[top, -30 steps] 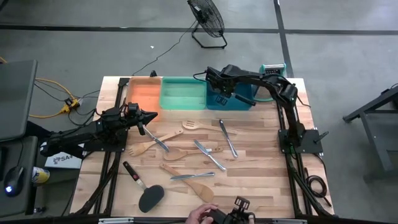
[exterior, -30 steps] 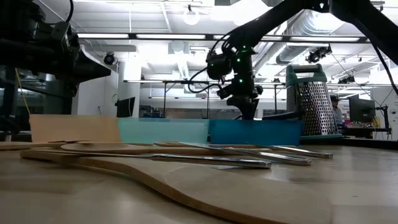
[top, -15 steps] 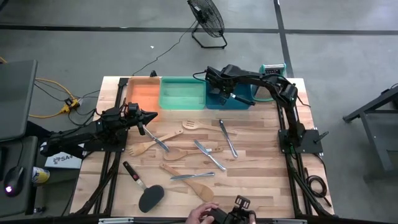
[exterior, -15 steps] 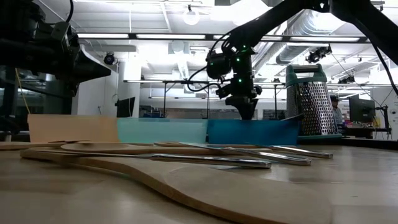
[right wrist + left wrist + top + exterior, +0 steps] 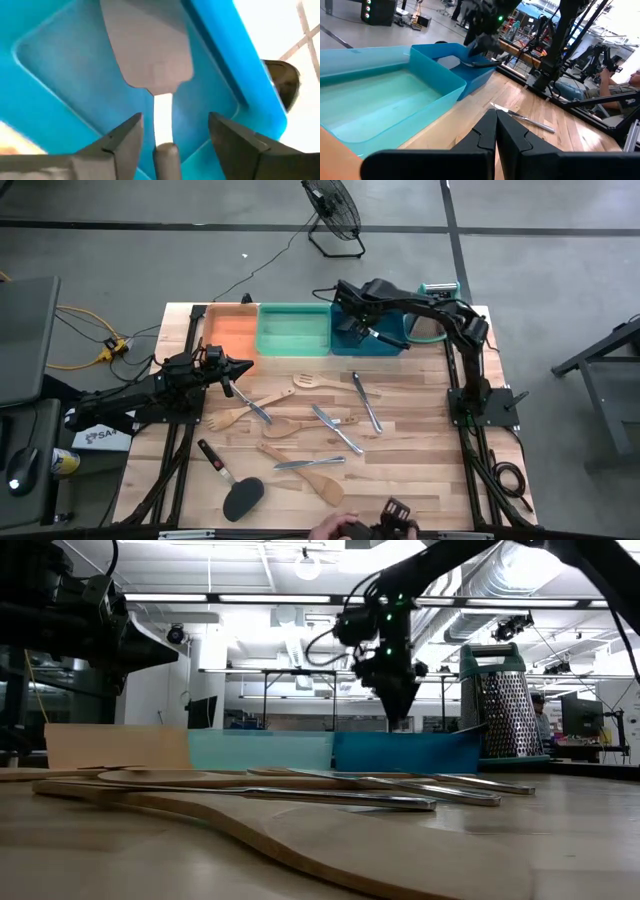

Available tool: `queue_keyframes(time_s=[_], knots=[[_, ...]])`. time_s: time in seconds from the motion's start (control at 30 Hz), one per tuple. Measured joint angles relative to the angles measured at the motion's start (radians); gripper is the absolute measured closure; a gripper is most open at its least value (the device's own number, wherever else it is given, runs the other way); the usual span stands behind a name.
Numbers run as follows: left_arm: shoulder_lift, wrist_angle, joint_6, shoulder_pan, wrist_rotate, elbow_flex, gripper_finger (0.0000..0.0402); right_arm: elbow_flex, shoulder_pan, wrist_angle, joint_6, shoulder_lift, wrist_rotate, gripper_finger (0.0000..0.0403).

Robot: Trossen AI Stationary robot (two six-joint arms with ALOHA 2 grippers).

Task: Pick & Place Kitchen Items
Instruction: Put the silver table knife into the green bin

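Observation:
My right gripper (image 5: pixel 352 322) hangs open over the blue tray (image 5: pixel 385 340), pointing steeply down; in the low view it (image 5: pixel 396 718) is just above the tray's rim. A turner (image 5: pixel 150 55) with a grey blade, silver neck and dark handle lies in the tray, its handle between my spread fingers (image 5: pixel 122 142) without touching them. My left gripper (image 5: pixel 243 365) is shut and level at the table's left, holding nothing. Wooden spoons and a fork (image 5: pixel 313 381), silver cutlery (image 5: pixel 367 402) and a black turner (image 5: pixel 232 488) lie flat on the table.
A green tray (image 5: pixel 293 330) and an orange tray (image 5: pixel 228 332) stand left of the blue one along the far edge. A steel grater with a teal top (image 5: pixel 497 705) stands right of the blue tray. A person's hand (image 5: pixel 335 528) shows at the near edge.
My right gripper has risen from inside the blue tray to just above its rim and has opened, leaving the turner lying in the tray.

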Motion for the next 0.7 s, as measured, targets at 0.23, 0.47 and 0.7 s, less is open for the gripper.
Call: queue_keyframes(time_s=[0.23, 0.47, 0.7], knots=[[0.000, 0.000, 0.000, 0.000, 0.000, 0.000, 0.0396, 0.000, 0.057, -0.047, 0.118, -0.108, -0.166, 0.0151], [0.000, 0.000, 0.000, 0.000, 0.000, 0.000, 0.0396, 0.000, 0.141, -0.109, 0.175, -0.178, -0.179, 0.0154], [0.000, 0.000, 0.000, 0.000, 0.000, 0.000, 0.0396, -0.118, 0.263, -0.116, 0.215, -0.290, -0.180, 0.0154]])
